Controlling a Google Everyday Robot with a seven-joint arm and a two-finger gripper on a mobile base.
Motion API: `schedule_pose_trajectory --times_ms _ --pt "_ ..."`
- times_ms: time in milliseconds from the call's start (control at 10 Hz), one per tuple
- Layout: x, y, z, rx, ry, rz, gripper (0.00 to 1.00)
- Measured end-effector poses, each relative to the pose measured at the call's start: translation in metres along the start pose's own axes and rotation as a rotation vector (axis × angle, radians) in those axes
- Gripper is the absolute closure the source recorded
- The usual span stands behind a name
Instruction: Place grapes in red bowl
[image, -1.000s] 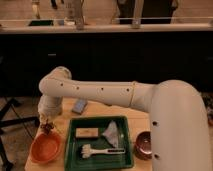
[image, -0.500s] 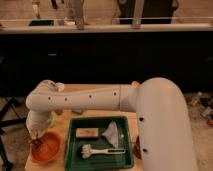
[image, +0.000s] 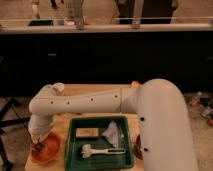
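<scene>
Your arm's swung left since 1 second ago, so the gripper now sits over the red bowl; grapes look right at it; can't tell the grip; lower gently before releasing.

Warm, dim indoor light falls from above onto the bench and the pale arm, while the far background sinks into near-black shadow; the end effector, low at near left over the red bowl, is soft and blurred.
</scene>
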Motion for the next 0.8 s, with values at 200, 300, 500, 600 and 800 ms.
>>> schedule_pose_trajectory --times_ms 200,300,500,600,800 --pt "-0.0015 0.0050 -0.0007 0.006 0.000 0.014 0.96" --pt "-0.0018 0.0036 -0.0001 0.006 -0.002 0.012 0.96" --pt "-0.0014 0.0051 -0.0010 0.006 0.000 0.015 0.96" --pt "-0.0017 0.0042 -0.0005 0.006 -0.001 0.013 0.96" --pt "-0.0017 0.0039 -0.0003 0.006 -0.001 0.012 0.96"
